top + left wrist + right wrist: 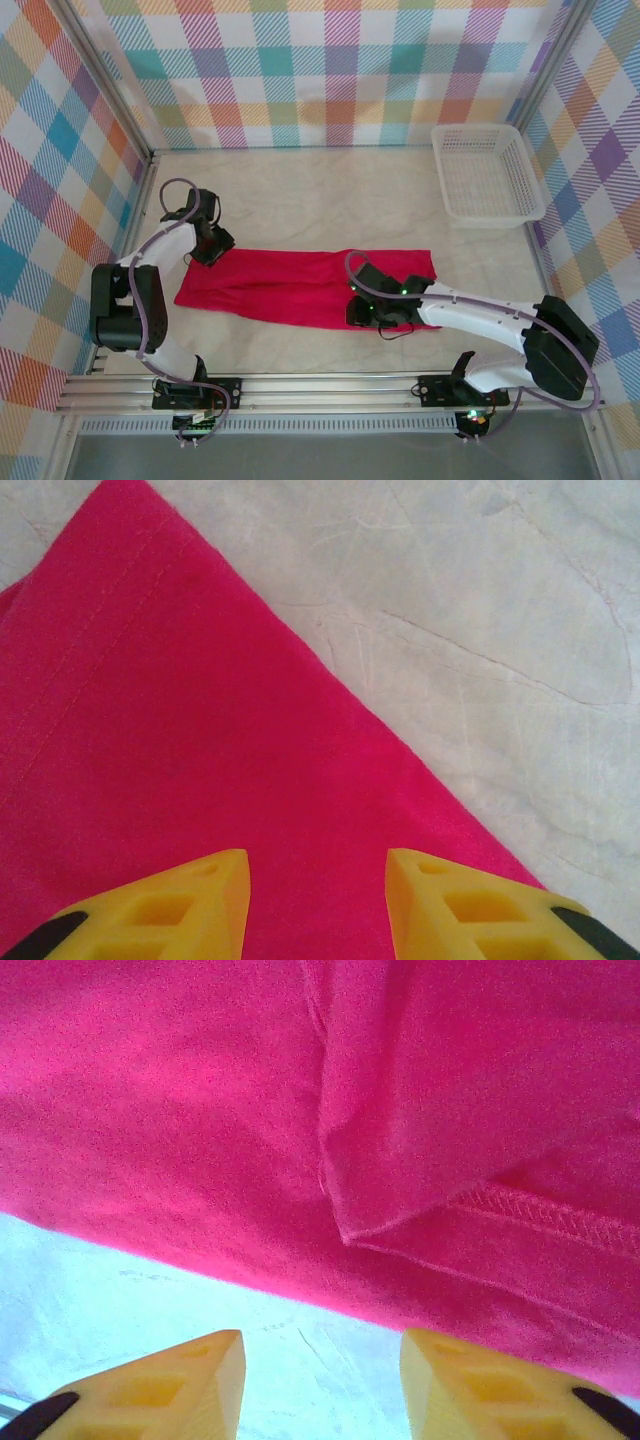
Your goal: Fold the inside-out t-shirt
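Note:
The red t-shirt (290, 285) lies folded into a long flat strip across the middle of the table. My left gripper (210, 250) hovers open over its far left corner; in the left wrist view the yellow fingertips (205, 900) frame bare red cloth (180, 730) with nothing between them. My right gripper (362, 310) is open at the shirt's near edge, right of centre. From the right wrist, its fingertips (470, 1380) stand over the pale table just short of the cloth edge (200, 1150), where a stitched hem and a folded flap (420, 1140) show. Tag and patch are hidden.
A white mesh basket (488, 172) stands at the far right corner. The marble-pattern table (330, 190) is walled by checked panels at the back and both sides. A metal rail (330, 390) runs along the near edge.

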Robot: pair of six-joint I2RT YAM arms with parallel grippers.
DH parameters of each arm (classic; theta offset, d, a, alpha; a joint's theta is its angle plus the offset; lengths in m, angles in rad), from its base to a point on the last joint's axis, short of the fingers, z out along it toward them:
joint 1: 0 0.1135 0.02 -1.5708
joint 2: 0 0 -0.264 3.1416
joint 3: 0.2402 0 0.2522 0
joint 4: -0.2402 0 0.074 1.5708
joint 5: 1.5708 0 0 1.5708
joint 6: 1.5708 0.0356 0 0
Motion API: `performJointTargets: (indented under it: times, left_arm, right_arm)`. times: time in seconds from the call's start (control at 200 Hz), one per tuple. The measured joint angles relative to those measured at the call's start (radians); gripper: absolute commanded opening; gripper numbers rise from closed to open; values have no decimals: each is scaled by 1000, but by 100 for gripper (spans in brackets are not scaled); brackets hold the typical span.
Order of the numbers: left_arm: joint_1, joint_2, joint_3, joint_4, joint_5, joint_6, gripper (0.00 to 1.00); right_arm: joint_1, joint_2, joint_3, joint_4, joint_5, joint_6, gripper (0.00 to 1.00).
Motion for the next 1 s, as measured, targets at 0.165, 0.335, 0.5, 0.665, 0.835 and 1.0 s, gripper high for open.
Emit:
performJointTargets:
  times: [0.165, 0.335, 0.5, 0.665, 0.835, 1.0]
  left_arm:
    - [0, 18, 1, -1, -5, 8, 40]
    - [0, 36, 2, 0, -5, 8, 40]
    - [0, 58, 11, -3, -5, 19, 40]
    - [6, 82, 46, -4, 6, 31, 40]
    - [26, 90, 79, -10, 11, 41, 40]
    - [62, 104, 106, -28, 22, 55, 41]
  right_arm:
    - [-42, -14, 103, -106, 71, -40, 59]
    - [-324, 42, 188, -47, 30, -154, 59]
    - [-410, 258, 230, -6, -31, -254, 57]
    - [-309, 266, 184, -1, -79, -256, 58]
    - [-138, 153, 67, 17, -101, -172, 59]
    - [-119, 116, 1, -25, -77, -91, 66]
